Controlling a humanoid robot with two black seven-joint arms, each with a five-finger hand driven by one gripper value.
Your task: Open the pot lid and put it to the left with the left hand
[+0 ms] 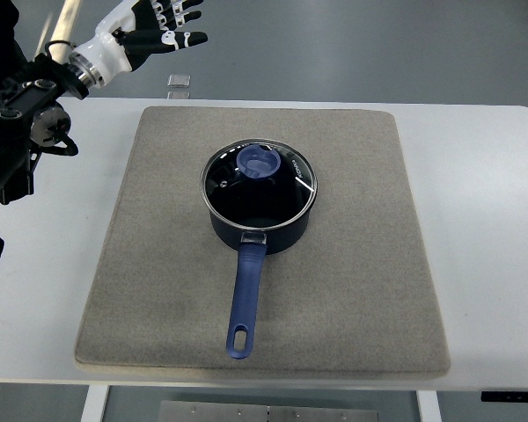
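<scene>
the left hand [163,26] hung open, fingers spread, beyond the table's [493,176] far left corner. the lid [259,180] sat on the pot [260,220] mid-mat [361,290], well apart, down and rightward from it; the pot's handle [246,294] pointed toward the robot.

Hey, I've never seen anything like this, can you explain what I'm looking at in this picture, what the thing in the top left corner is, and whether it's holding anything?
This is one camera looking steeply down from a humanoid robot's own side of a white table. The black and white thing in the top left corner is the robot's left hand, on an arm coming in from the left edge. Its fingers are spread and hold nothing. The right arm is out of view. On the table lies a grey mat. In its middle stands a dark blue pot with a long blue handle pointing toward the camera. A glass lid with a blue knob sits on the pot. The hand is well away from the lid.
</scene>
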